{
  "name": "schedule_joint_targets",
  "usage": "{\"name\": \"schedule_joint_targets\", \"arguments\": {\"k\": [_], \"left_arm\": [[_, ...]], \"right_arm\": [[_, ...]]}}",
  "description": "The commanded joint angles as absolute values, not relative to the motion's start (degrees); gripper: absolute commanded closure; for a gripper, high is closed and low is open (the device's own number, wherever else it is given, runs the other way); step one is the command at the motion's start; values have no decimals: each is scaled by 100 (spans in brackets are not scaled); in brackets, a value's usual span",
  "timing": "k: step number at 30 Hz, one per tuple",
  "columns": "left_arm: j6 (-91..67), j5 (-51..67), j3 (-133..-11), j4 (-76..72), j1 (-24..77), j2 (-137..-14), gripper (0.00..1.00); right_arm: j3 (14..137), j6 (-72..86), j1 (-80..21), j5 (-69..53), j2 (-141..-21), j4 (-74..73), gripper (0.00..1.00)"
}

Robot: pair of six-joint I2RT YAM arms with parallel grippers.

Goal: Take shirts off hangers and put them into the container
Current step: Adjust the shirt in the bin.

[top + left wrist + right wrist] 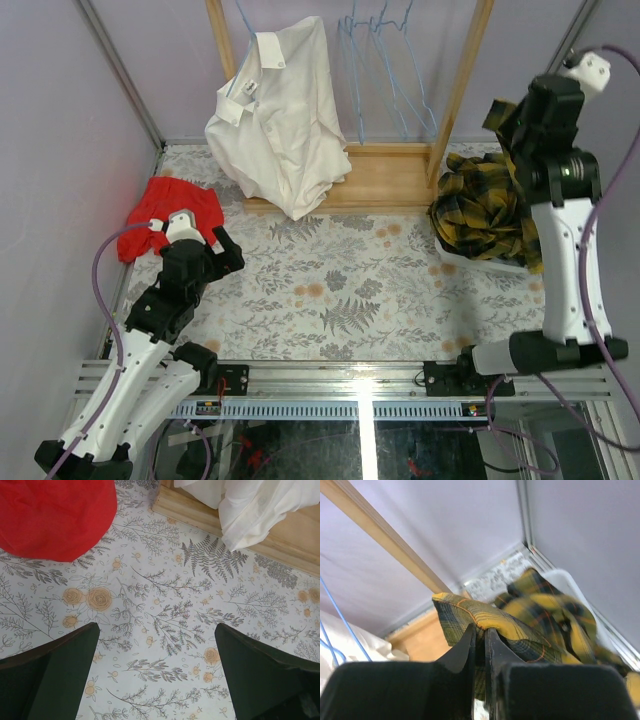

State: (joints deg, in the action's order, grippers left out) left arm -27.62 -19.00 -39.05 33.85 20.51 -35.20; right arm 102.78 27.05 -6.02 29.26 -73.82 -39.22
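Top external view, from the left: the red cloth (pixel 170 215) lies at the table's left edge. Just beside it my left pincer (pixel 228 252) hangs released, jaws wide over the flowered table cover (pixel 340 290). One white shirt (pixel 280 120) droops from the wooden rack (pixel 395 175), with bare hangers (pixel 385 70) to its right. Farther right, the plaid shirt (pixel 485 205) is heaped in the container (pixel 482 263), one fold raised above the heap and pinched in my right pincer (pixel 480 635), clenched tight.
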Motion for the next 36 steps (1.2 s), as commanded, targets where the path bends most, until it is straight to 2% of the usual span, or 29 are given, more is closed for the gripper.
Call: {"name": "schedule_joint_targets", "arguments": {"k": [1,5,10,15,18,21,25,28,30,31,33,36], "left_arm": [[-2723,-1958,-3869,3134,2024,-3456,0],[-2724,-1995,-3875,3118,2024,-3437,0],[-2707,-1960,-3863,3102,2021,-3460,0],[-2716,-1964,-3872,3115,2021,-3455,0],[-2712,-1953,-3866,3103,2020,-3453,0],[-2707,-1947,-3867,3103,2021,-3473,0],[-2716,-1957,-3876,3111,2021,-3474,0],[-2716,-1961,-3876,3114,2026,-3467,0],[-2716,-1960,-3876,3112,2024,-3475,0],[-2716,-1960,-3876,3111,2023,-3474,0],[-2716,-1937,-3870,3103,2022,-3476,0],[-2712,-1923,-3871,3103,2021,-3478,0]], "right_arm": [[11808,2060,-635,2404,-8305,-3637,93],[11452,2135,-463,2045,-8765,-3465,92],[9296,2874,43,800,-8663,-2416,94],[7559,3239,430,687,-8954,-2070,96],[7439,3145,601,328,-9321,-2468,94],[7758,2938,606,335,-9275,-2941,82],[8381,2664,606,842,-8521,-3244,49],[8871,2398,606,1485,-7976,-3646,32],[8923,2220,606,1993,-7612,-3784,12],[8891,2204,611,2372,-7445,-3856,7],[8746,2230,607,3290,-7061,-4051,0],[8109,2371,613,4338,-6652,-4270,1]]}}
